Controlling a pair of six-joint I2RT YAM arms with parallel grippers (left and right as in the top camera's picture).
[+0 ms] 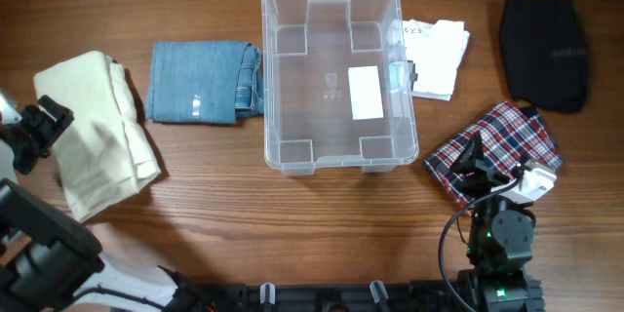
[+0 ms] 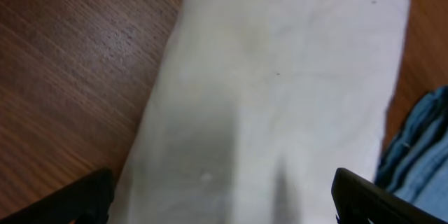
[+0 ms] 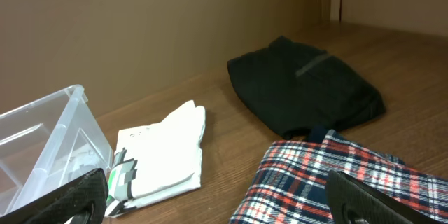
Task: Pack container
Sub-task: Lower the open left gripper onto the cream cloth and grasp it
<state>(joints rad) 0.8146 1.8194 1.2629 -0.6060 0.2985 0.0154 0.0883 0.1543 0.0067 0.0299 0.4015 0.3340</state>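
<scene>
Left gripper (image 1: 41, 129): jaws wide apart and holding nothing. It hangs low over the left edge of the cream garment (image 1: 93, 122), and in the wrist view the cloth runs ahead between its fingers.
Right gripper (image 1: 480, 161): jaws also wide apart and empty. It is over the near end of the plaid garment (image 1: 502, 141); it does not touch the cloth.
Cream garment axis: the long side runs mostly away from the robot, slanting a little, so the left gripper's jaws straddle it across its width.
Container (image 1: 265, 78): upright and open-topped at mid-table, between the two arms. It holds no garment, only a white label (image 1: 366, 93) on its base.
Container axis: the long side points away from the robot.
Bearing from left gripper: to the right and well apart, with the denim garment (image 1: 200, 81) lying between, just beside the container's left wall.
Bearing from right gripper: to the left and slightly farther out. It is near, since the plaid garment's corner lies just beside the container's near right corner.
Nearer arm: the right, by my judgement.
White garment (image 1: 434, 54): just beside the container's right wall, toward the far end.
Black garment (image 1: 544, 51): far right, well apart from the container.
Progress: judged not begun, as nothing is packed.
Coming move: probably a grasp. The carry then goes inward, rightward for the left arm and leftward for the right arm.
</scene>
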